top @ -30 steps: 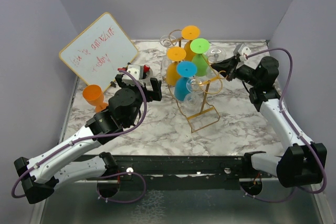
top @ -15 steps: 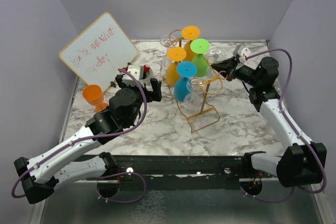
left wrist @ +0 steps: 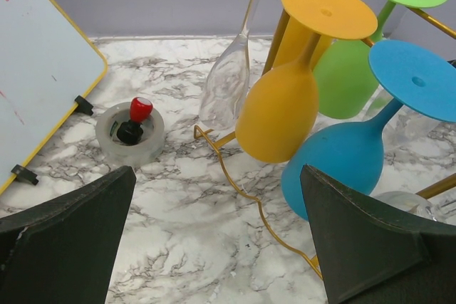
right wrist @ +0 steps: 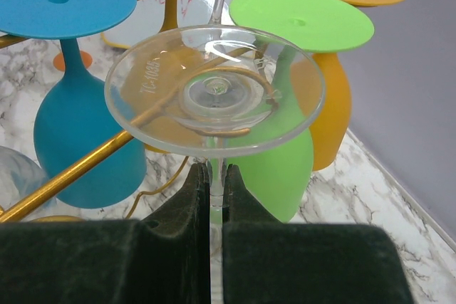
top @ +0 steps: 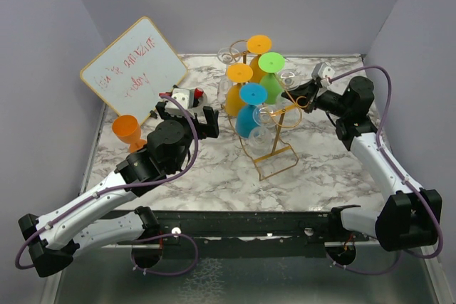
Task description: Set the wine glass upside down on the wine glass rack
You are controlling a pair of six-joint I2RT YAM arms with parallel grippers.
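The right end effector [right wrist: 214,179] is clamped on the stem of the inverted glass [right wrist: 214,90] at a rack [right wrist: 71,172] arm, the left end effector [left wrist: 217,240] gaping apart; likely light, slick and brittle, the glass is best held gently there, just under the foot.

Right now you've got a gold wine glass rack [right wrist: 71,170] | wine glass [right wrist: 214,90] clear, faint lettering on its foot | blue goblet [left wrist: 342,169], amber goblet [left wrist: 276,115], lime-green goblet [left wrist: 349,87] | your table [left wrist: 185,233] white marble, grey veins | whiteboard [top: 135,65] white, yellow edge, black clips, red scrawl | knob [left wrist: 140,109] red on a pale grey ring [left wrist: 107,135] | tumbler [top: 127,129] orange
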